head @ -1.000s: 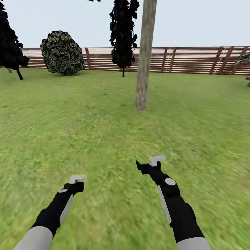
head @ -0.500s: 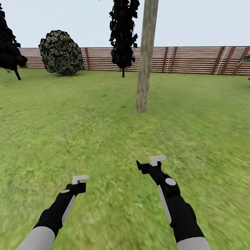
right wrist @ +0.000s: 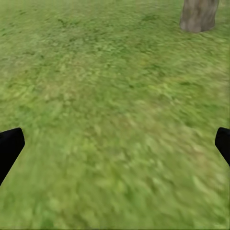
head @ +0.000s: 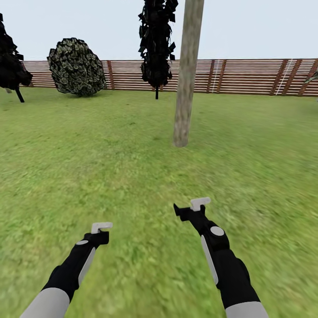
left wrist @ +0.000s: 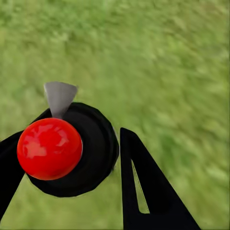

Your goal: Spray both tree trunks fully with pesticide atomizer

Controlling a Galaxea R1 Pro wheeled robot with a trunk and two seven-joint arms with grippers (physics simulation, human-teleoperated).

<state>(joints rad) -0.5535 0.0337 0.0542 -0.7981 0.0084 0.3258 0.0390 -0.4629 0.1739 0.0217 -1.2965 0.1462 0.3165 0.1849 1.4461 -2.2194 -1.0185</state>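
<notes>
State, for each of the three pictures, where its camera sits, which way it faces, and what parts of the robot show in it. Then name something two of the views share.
Head view: from the robot's head, looking forward and down over the lawn toward a tree trunk and fence; both arms show, left gripper and right gripper.
Left wrist view: near the left gripper, facing grass; dark gripper parts and a red ball show.
Right wrist view: facing grass, dark finger edges at both sides.
Shared: head and right wrist views both show the trunk's base.
</notes>
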